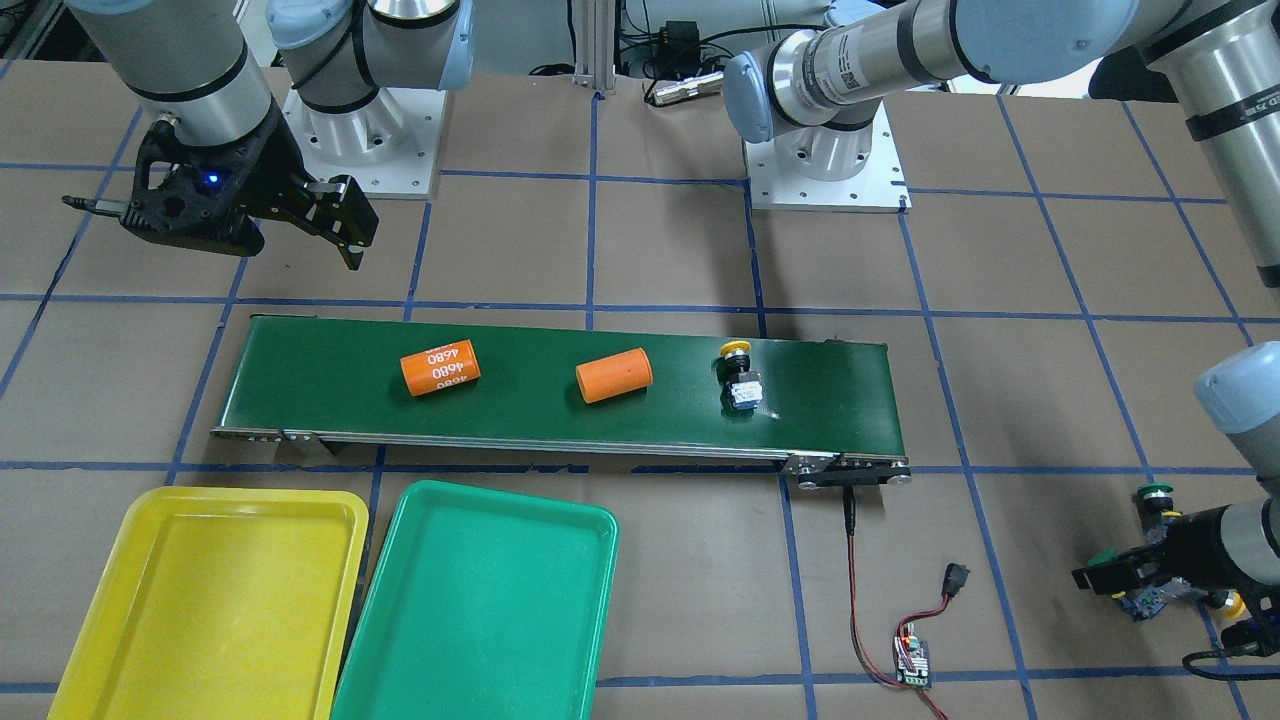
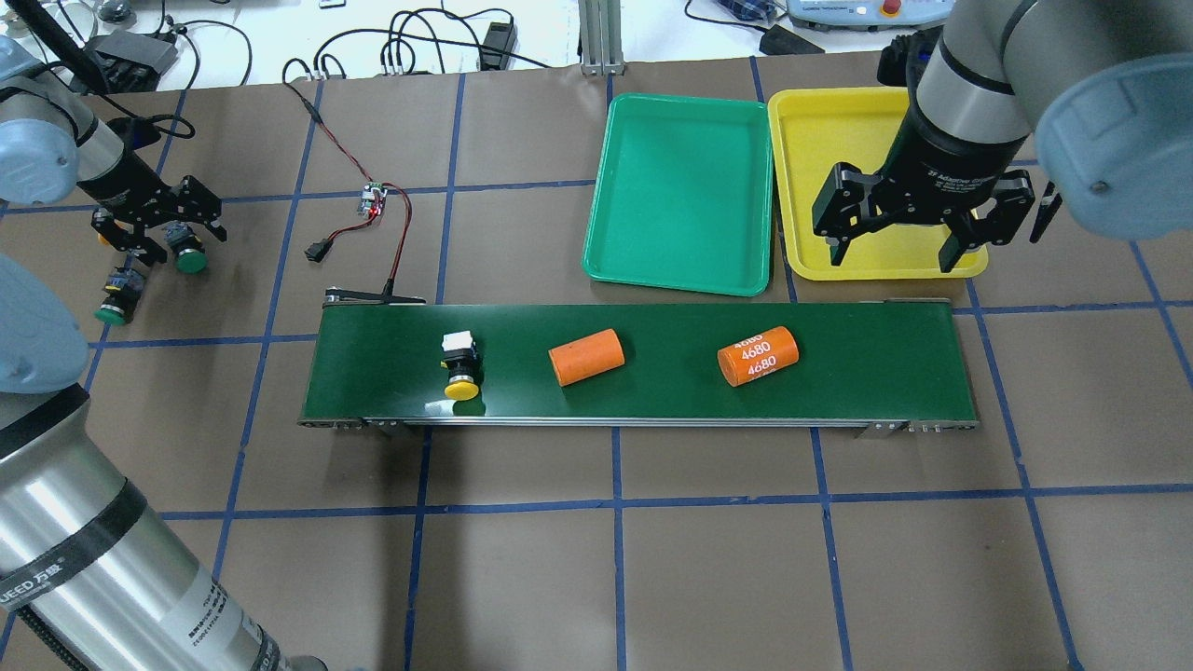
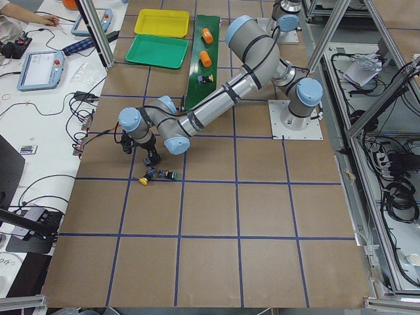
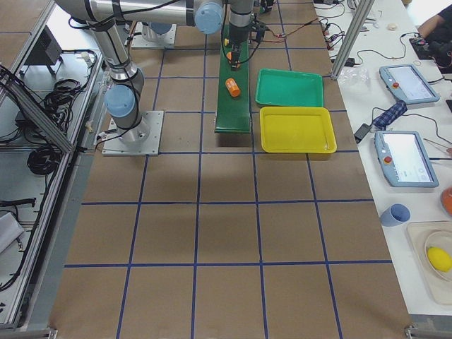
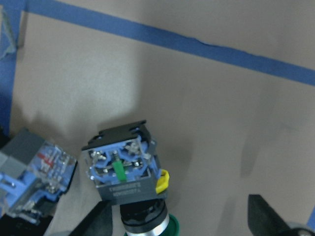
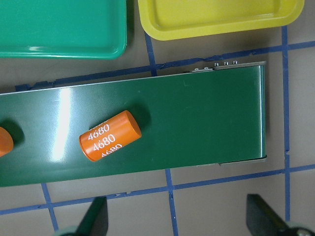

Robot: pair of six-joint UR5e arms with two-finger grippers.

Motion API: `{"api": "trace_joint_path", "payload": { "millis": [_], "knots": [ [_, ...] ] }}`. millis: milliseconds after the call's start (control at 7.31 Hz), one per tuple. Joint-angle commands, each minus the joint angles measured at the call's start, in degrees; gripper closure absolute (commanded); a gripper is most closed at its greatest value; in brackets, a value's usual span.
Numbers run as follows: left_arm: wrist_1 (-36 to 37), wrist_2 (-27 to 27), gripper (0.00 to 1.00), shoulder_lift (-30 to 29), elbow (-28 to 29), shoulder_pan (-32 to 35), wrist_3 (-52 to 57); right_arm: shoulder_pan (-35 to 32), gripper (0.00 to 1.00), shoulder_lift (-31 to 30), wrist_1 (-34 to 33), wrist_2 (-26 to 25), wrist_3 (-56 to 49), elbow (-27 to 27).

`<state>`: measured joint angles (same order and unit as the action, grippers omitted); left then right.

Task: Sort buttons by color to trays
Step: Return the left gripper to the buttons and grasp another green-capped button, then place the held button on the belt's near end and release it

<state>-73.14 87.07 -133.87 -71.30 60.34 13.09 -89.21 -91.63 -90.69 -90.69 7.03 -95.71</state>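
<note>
A yellow button (image 2: pixel 460 368) lies on its side on the conveyor belt; it also shows in the front view (image 1: pixel 738 375). Two green buttons (image 2: pixel 191 259) (image 2: pixel 112 309) lie on the table at the far left. My left gripper (image 2: pixel 158 235) is low over them and open. In the left wrist view a green button (image 5: pixel 128 167) lies between the fingers (image 5: pixel 93 221), close to one of them. Another yellow button (image 1: pixel 1233 603) is partly hidden by that arm. My right gripper (image 2: pixel 899 247) is open and empty, high above the conveyor belt, by the yellow tray (image 2: pixel 839 121). The teal tray (image 2: pixel 680 186) is beside it.
Two orange cylinders (image 2: pixel 585 356) (image 2: pixel 759 354) lie on the dark-green conveyor (image 2: pixel 885 363); one reads 4680 and shows in the right wrist view (image 6: pixel 109 136). A small circuit board with red wires (image 2: pixel 375 199) lies behind the belt's left end.
</note>
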Motion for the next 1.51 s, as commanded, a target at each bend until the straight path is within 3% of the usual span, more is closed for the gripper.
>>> {"api": "trace_joint_path", "payload": {
  "millis": [0, 137, 411, 547, 684, 958, 1369],
  "knots": [
    [1.94, 0.56, 0.0, -1.12, 0.29, -0.49, 0.09, 0.0, 0.0, 0.05, -0.02, 0.08, 0.0, 0.0],
    [2.38, 0.47, 0.01, -1.13, 0.55, -1.1, 0.0, 0.0, 0.0, 0.05, -0.02, 0.08, 0.0, 0.0],
    [2.74, 0.47, 0.4, -1.21, -0.07, -1.19, 0.26, 0.0, 0.0, 0.05, 0.07, 0.16, -0.09, 0.0],
    [2.74, 0.56, 0.75, -1.39, 0.11, -1.19, 0.53, 0.0, 0.0, 0.05, -0.02, 0.08, 0.0, 0.0],
    [2.48, 1.25, 0.97, -1.13, 0.63, -0.93, 0.53, 0.0, 0.0, 0.05, -0.02, -0.01, 0.0, 0.0],
    [1.51, 1.53, 1.0, 4.55, -4.51, 0.3, 1.92, 0.0, 0.0, -0.04, 0.07, 0.07, 0.0, 0.0],
    [0.99, 1.35, 1.0, 21.84, -21.28, 5.11, 9.82, 0.0, 0.0, -0.04, 0.07, -0.1, 0.0, 0.0]
  ]
}}
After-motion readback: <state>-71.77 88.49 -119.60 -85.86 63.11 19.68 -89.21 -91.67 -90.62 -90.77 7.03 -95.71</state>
